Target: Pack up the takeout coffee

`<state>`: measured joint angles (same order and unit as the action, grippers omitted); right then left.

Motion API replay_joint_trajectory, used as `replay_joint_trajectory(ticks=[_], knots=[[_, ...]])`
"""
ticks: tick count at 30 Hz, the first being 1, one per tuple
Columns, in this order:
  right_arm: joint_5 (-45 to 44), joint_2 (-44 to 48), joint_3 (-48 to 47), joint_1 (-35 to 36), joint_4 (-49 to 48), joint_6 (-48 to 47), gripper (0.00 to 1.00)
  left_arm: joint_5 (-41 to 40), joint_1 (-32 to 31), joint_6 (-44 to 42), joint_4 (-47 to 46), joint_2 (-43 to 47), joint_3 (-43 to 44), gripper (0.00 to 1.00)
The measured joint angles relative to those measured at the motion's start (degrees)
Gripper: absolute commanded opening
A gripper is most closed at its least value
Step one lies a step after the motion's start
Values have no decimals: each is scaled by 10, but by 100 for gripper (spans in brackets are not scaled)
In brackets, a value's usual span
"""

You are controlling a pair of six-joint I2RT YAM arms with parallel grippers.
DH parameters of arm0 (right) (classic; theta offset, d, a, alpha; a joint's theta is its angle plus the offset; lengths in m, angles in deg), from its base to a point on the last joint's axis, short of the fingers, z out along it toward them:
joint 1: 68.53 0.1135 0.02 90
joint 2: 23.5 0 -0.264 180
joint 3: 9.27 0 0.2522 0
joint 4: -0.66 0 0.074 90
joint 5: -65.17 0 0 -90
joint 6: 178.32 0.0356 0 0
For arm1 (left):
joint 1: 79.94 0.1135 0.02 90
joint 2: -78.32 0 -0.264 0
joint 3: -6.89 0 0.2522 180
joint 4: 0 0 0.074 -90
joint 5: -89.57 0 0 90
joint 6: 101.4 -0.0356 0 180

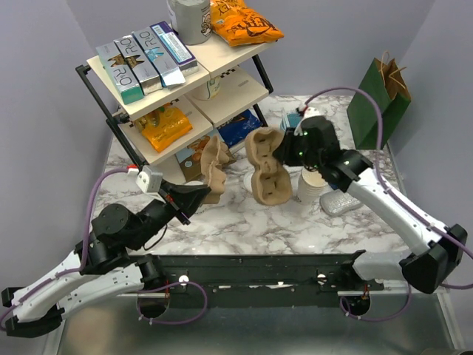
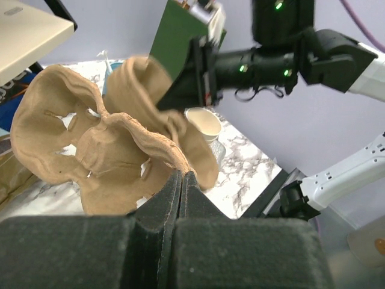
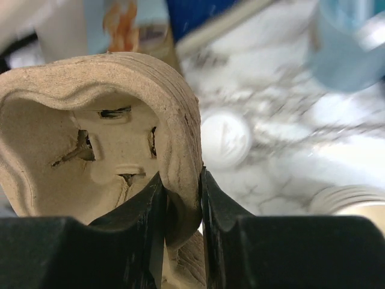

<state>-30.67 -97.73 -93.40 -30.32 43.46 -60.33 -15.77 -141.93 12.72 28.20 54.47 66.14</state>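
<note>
Your left gripper (image 2: 182, 179) pinched shut on a pulp carrier (image 2: 78, 144) | right gripper (image 3: 180, 179) clamps second carrier (image 3: 102, 120) by its rim | takeout coffee (image 3: 224, 139) just beside second carrier | likely light, crushable: take its paper side, squeeze gently
</note>
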Motion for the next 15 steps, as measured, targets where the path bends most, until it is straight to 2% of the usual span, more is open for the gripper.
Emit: replay_joint_trajectory(ticks=[4,15], knots=[[1,33,-44,-87,5,-4,20,10,0,-7,-17,5,-9,0],[14,117,-73,-421,54,-4,21,21,0,-29,-49,-30,-13,0]])
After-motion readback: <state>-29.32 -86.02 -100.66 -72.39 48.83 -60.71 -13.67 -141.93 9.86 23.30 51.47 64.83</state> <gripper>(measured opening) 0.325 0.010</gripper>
